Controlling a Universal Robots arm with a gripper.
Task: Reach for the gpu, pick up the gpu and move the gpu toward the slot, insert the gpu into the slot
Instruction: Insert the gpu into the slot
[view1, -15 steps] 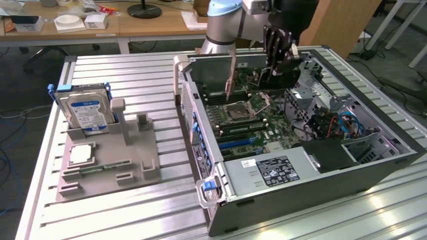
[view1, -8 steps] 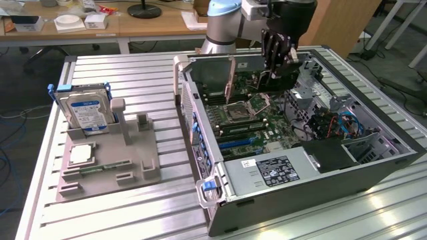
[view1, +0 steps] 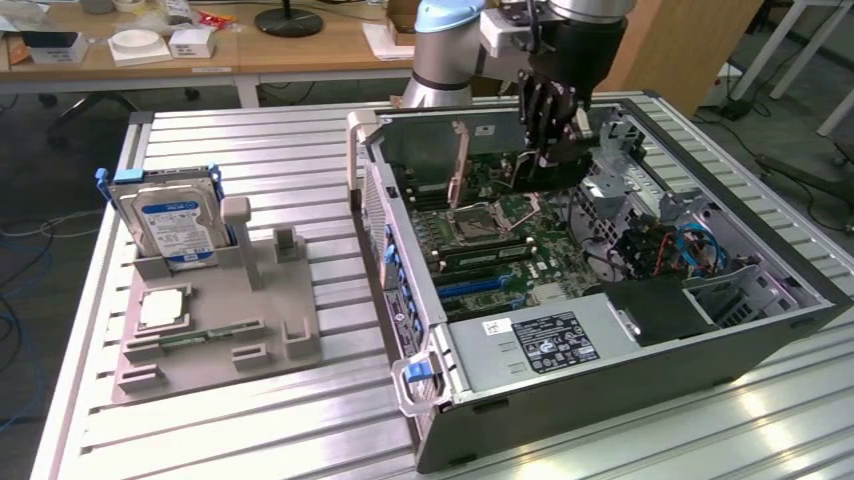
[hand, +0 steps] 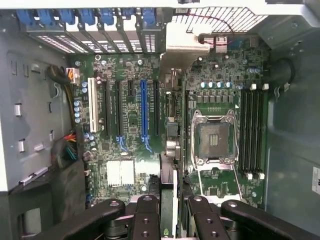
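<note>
Gpu (view1: 554, 172) hangs inside the case (view1: 601, 385), just above the green board (view1: 537, 238). The jaws are closed on its two sides.

Free to enter from above through the open case (view1: 601, 400), but walled in on every side, with blue latches (hand: 85, 17) lining the rear edge. Tight lower down beside the gpu (hand: 169, 185), clamped edge-on in the gripper (hand: 172, 220) over the board (hand: 130, 135), between the slots (hand: 144, 107) and the socket (hand: 215, 140). Crowded at the exterior view's right by cables (view1: 683, 250) and a black box (view1: 654, 305); open outside on the surface (view1: 240, 140), apart from the drive stand (view1: 214, 330).
</note>
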